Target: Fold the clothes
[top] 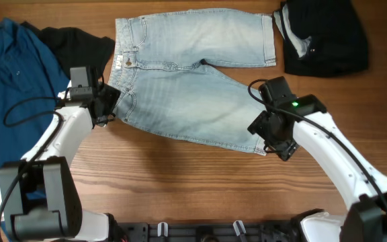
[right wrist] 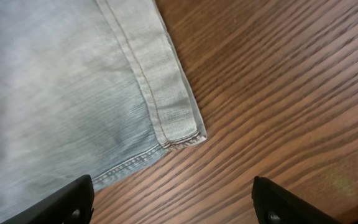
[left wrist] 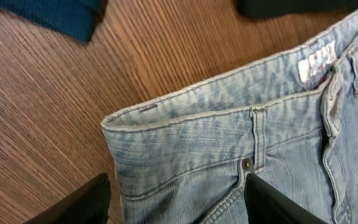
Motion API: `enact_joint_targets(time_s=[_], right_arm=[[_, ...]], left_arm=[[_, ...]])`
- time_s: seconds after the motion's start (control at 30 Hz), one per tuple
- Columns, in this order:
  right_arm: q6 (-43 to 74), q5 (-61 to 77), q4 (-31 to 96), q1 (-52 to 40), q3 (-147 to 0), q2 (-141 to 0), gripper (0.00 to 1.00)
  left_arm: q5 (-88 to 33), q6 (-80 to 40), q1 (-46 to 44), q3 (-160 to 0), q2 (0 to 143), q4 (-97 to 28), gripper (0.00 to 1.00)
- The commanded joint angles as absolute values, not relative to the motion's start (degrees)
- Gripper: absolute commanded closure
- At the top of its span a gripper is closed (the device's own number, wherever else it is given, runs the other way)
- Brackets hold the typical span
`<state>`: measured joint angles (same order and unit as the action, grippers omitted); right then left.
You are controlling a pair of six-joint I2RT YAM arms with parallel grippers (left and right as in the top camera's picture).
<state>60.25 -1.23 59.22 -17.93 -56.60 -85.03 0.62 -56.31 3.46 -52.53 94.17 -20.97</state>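
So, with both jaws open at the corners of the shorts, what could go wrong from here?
1. The hem corner of the denim shorts lies flat on the table; the right jaws might close on wood and miss it.
2. At the waistband two layers gape apart; the left jaws may catch only one, so the fold would drag unevenly.
3. The black garment lies close to the waistband and could be swept along.
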Motion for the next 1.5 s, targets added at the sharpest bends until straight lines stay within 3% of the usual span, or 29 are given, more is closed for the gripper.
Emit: enact_joint_targets(time_s=[0.0, 0.1, 0.2, 0.43, 0.47, 0.97, 1.07, 1.13, 1.17, 1.3, 1.47], right_arm=[[61.47, 0.12, 59.11, -17.98, -56.53, -86.94, 0.18], [61.49, 1.41, 58.81, -17.98, -56.49, -87.02, 0.18], [61.52, 2.50, 57.43, -18.00, -56.47, -87.02, 0.18], [61.87, 5.65, 52.97, -18.02, -51.62, -87.24, 0.18], [62.61, 5.67, 52.73, -18.02, -50.59, -87.24, 0.19], [61.39, 1.48, 37.21, -18.02, -41.76, -93.17, 0.32], [59.35, 1.32, 36.38, -18.02, -41.76, -95.11, 0.51], [57.58, 1.37, 37.08, -18.02, -41.76, -95.26, 0.85], [56.66, 1.74, 37.17, -17.98, -41.78, -95.02, 0.96], [51.42, 2.48, 36.18, -15.62, -42.65, -93.67, 0.96], [34.61, 10.76, 38.83, -7.11, -48.31, -88.20, 0.96]], left_arm=[[2.70, -57.25, 3.20, -51.94, 97.58, -20.18, 0.34], [2.66, -57.25, 3.20, -51.94, 101.27, -18.15, 0.39], [2.26, -57.28, 3.20, -51.94, 104.40, -16.53, 0.50], [0.71, -57.30, 3.20, -51.94, 108.75, -14.55, 0.94], [0.71, -57.30, 3.20, -51.94, 108.79, -14.55, 0.96], [-0.40, -57.28, 3.20, -51.94, 108.79, -14.57, 0.96], [-0.45, -57.25, 3.20, -51.94, 108.79, -14.85, 0.96], [-0.43, -57.23, 3.20, -51.94, 108.79, -15.70, 0.96], [-0.40, -57.06, 3.22, -51.94, 108.77, -16.32, 0.96], [-2.55, -48.49, 3.40, -52.10, 107.39, -19.53, 0.96], [-2.42, -46.04, 4.64, -52.14, 100.25, -26.52, 0.96]])
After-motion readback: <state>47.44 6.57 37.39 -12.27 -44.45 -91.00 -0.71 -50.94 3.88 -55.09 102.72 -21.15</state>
